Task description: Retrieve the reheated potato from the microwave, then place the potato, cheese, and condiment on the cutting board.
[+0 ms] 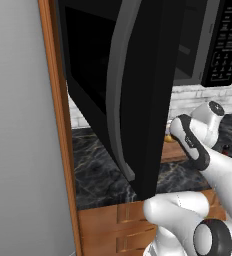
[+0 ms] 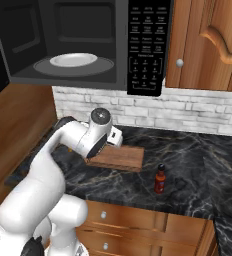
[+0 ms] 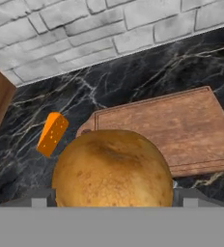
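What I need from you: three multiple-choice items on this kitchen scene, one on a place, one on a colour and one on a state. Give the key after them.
1. Where does the condiment bottle stand relative to the cutting board?
A. on top of it
B. on the counter beside it
C. underneath it

2. What colour is the cheese wedge?
A. white
B. orange
C. green

3. How is the microwave door?
A. swung open
B. shut
C. taken off

Key:
1 B: in the right base view the bottle stands upright on dark marble, clear of the board's edge.
2 B: the hand view shows an orange wedge on the counter near the board's handle end.
3 A: the door juts out towards the camera, and the white plate inside the microwave is exposed.
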